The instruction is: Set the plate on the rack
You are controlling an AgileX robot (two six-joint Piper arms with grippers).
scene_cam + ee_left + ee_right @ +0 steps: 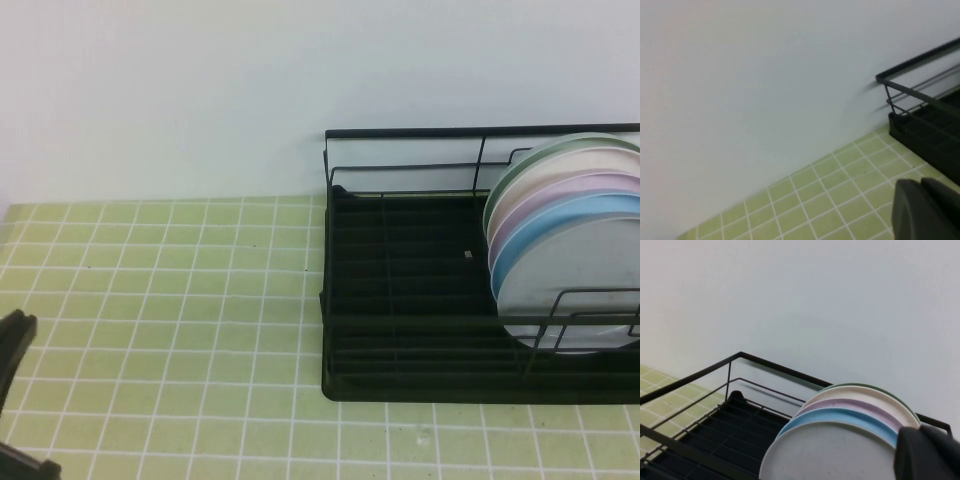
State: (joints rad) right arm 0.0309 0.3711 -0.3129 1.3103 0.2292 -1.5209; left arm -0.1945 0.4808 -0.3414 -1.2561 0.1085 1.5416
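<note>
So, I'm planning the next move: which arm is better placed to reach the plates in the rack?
Probably right: the right end effector hangs beside the plates in the rack; the left end effector sits far across the tiles.

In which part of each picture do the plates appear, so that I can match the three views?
High view: plates stand at the right, in the rack; left gripper at the left edge.
Left wrist view: no plates; rack corner beyond the shut left gripper.
Right wrist view: plates close in front, beside the shut right gripper.
Shared landmark: the rack's top rail.
</note>
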